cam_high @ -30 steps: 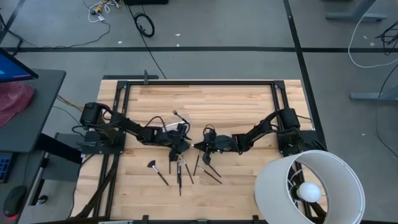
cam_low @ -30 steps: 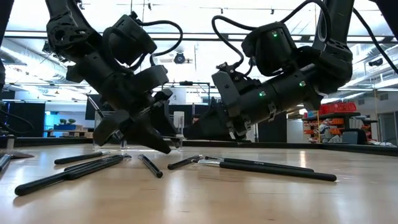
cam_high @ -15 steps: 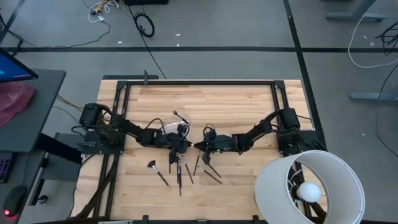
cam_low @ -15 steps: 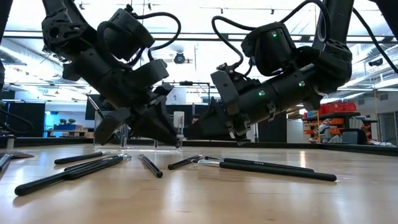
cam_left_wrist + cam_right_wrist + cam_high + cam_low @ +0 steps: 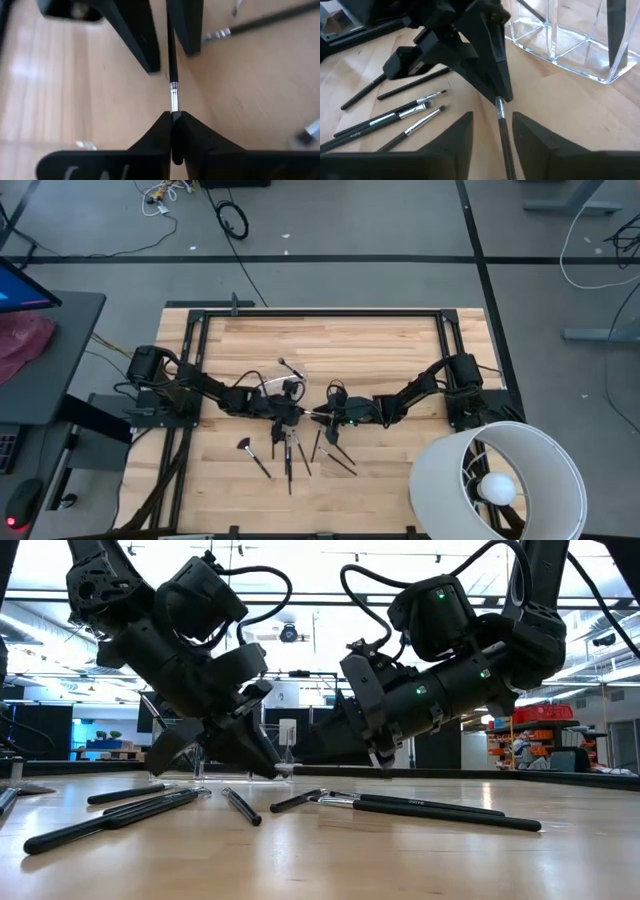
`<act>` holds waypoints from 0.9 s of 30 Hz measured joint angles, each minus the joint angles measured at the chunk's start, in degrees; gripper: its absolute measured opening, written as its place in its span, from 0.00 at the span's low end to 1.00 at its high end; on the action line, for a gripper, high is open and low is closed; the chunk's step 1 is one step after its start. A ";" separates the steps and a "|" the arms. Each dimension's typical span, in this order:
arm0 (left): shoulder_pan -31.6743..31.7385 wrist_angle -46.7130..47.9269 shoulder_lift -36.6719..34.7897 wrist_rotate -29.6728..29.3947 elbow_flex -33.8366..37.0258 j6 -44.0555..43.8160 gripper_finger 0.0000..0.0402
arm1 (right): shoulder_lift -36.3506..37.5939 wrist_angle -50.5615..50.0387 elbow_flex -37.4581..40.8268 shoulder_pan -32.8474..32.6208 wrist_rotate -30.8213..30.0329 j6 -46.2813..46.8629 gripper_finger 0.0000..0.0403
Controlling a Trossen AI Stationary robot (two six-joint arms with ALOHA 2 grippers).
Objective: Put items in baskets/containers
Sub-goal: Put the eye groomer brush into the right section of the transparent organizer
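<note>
Just in front of the clear container point(image 5: 555, 45), passing a single brush point(image 5: 172, 95) from one arm to the other, judging by how the two tools are meeting nose to nose. Pinching that brush by its silver ferrule with the left gripper point(image 5: 172, 116), fingers pressed tight together on it. Keeping the right gripper point(image 5: 492, 117) parted on either side of the same dark handle, apparently touching nothing and gripping nothing. Holding the brush low over the table point(image 5: 400, 345), near the container's open compartments but not yet inside any of them.

Leaving the loose brushes point(image 5: 290, 450) lying in a small scatter on the wood, on the near side of the container, a fan-shaped one among them. Counting most of the job as undone, with only one or two dark handles showing through the container's clear walls.

Calling next, probably, for drawing the right gripper straight back along the handle without knocking it, then tilting the brush upright with the left gripper and lowering it into a compartment. Risking a bump against the thin clear walls, hard to make out except by their glint.
</note>
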State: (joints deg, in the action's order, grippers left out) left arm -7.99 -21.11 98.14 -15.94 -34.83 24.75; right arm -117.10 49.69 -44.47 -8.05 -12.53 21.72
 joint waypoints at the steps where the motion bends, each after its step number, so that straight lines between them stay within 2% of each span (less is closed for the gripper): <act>1: -0.34 2.13 -0.52 0.04 -0.03 -1.03 0.06 | 0.00 -0.01 0.00 0.00 0.00 -0.36 0.38; 5: -2.71 16.90 -4.14 -0.17 -2.27 -7.99 0.05 | 0.00 -0.04 0.00 0.00 -0.05 -1.59 0.46; 9: -5.41 36.91 -9.11 -4.80 -8.37 -10.59 0.09 | 0.00 -0.01 0.00 0.07 -0.05 -1.78 0.52; 15: -6.63 65.76 -14.23 -16.89 -25.26 -7.12 0.07 | 0.00 -0.64 -0.02 0.04 -0.06 -1.73 0.56; 17: -5.30 74.59 -14.50 -17.91 -32.43 -5.83 0.06 | 0.02 -1.12 -0.04 0.04 -0.05 -1.71 0.57; 20: -1.30 84.82 -14.57 -15.91 -41.77 -4.22 0.06 | 0.03 -1.69 -0.04 0.04 -0.05 -1.69 0.56; 22: 2.67 87.92 -14.57 -13.00 -46.22 -2.85 0.08 | 0.03 -1.77 -0.04 0.04 -0.05 -1.68 0.56; 27: 13.14 92.41 -14.19 -2.35 -50.60 0.58 0.10 | 0.03 -1.92 -0.04 0.00 -0.05 -1.67 0.56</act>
State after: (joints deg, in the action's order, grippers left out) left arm 5.15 71.30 83.96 -18.30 -85.43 25.33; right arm -117.08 47.77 -44.51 -8.06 -12.58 20.05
